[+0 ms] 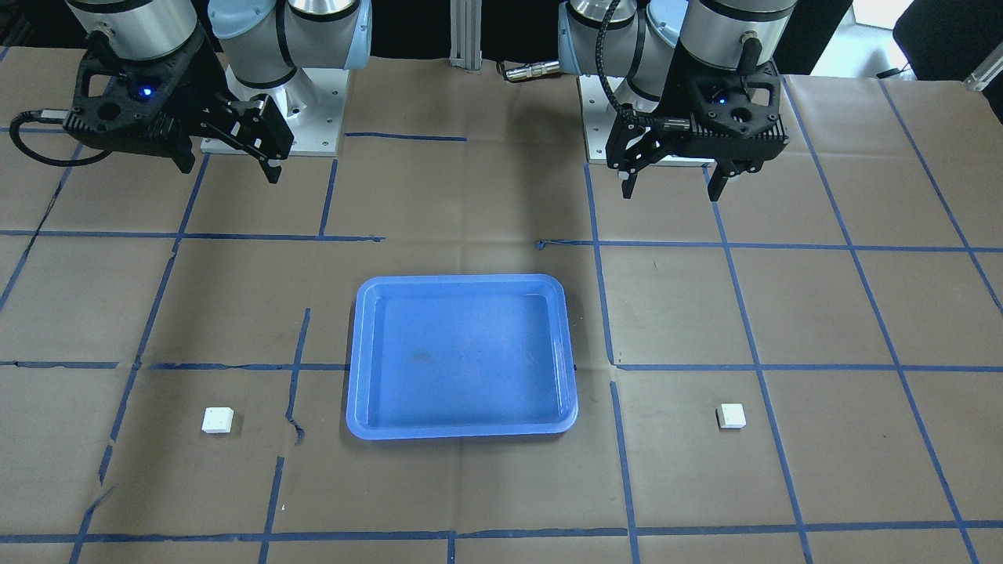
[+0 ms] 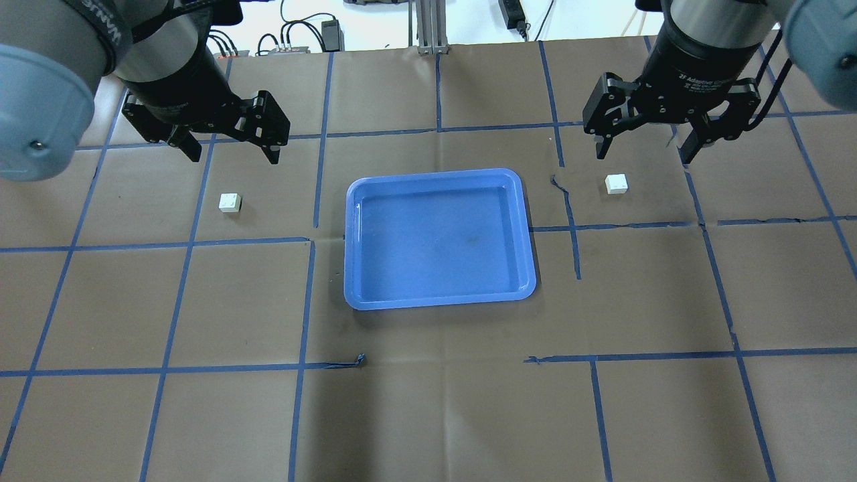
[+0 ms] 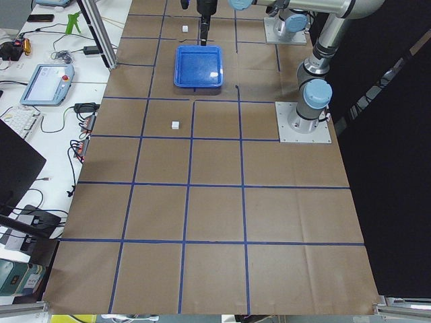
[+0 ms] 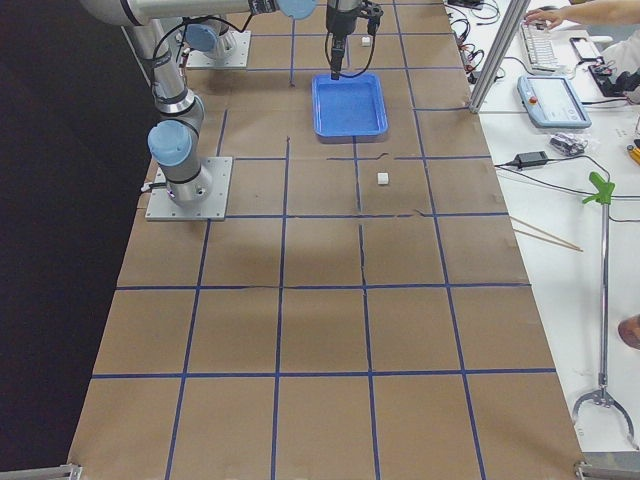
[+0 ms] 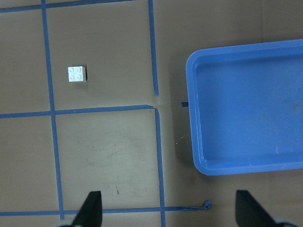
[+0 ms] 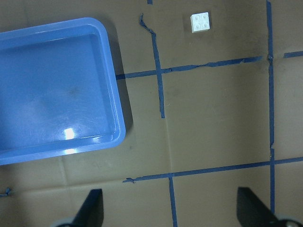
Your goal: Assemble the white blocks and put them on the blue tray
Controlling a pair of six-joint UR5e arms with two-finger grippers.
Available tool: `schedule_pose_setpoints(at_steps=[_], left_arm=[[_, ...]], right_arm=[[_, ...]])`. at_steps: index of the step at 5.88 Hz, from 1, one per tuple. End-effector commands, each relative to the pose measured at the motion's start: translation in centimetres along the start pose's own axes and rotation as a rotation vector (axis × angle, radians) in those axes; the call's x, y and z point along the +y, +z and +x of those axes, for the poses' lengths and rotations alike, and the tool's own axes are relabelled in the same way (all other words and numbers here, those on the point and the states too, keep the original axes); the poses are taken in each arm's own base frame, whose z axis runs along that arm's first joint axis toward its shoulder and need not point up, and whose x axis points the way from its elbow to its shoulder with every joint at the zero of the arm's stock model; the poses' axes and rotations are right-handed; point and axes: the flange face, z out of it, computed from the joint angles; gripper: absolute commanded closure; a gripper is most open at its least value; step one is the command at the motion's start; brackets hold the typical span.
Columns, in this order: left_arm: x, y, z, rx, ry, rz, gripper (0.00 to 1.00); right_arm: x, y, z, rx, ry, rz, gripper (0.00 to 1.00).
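The blue tray (image 2: 348, 268) lies empty at the table's middle. One white block (image 2: 229, 202) sits on the paper to the tray's left, studs up. The other white block (image 2: 616, 183) sits to the tray's right. My left gripper (image 2: 231, 157) hangs open and empty above the table, just beyond the left block. My right gripper (image 2: 643, 155) hangs open and empty just beyond the right block. The left wrist view shows the left block (image 5: 77, 74) and the tray's rim (image 5: 190, 118). The right wrist view shows the right block (image 6: 200, 22) and the tray's rim (image 6: 115, 90).
The table is covered in brown paper with a grid of blue tape lines (image 2: 311, 301). The arm bases (image 1: 274, 117) stand at the robot's edge. Monitors, cables and a teach pendant (image 3: 47, 84) lie on side benches beyond the table.
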Motion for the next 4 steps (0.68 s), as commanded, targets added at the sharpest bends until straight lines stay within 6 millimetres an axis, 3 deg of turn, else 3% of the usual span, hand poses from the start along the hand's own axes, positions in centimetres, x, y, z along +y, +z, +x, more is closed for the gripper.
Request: schedule_pose_setpoints(at_steps=[1,2,3,4], left_arm=[[0.4,-0.2,-0.4,0.000,-0.007,-0.001,0.01],[-0.1,-0.7,-1.2,-0.009,0.009,0.009,0.01],[-0.7,1.5,-3.9,-0.007,-0.023,-0.053,0.01],[-2.3,3.8,-8.5,-0.005,-0.110,-0.107,0.01]], right_arm=[[0.0,0.0,0.0,0.001,0.000,0.000,0.00],[-0.1,0.1,0.0,0.001,0.000,-0.002,0.00],[-0.1,0.2,0.0,0.000,0.000,-0.005,0.00],[-0.2,0.3,0.0,0.003,-0.005,-0.006,0.00]])
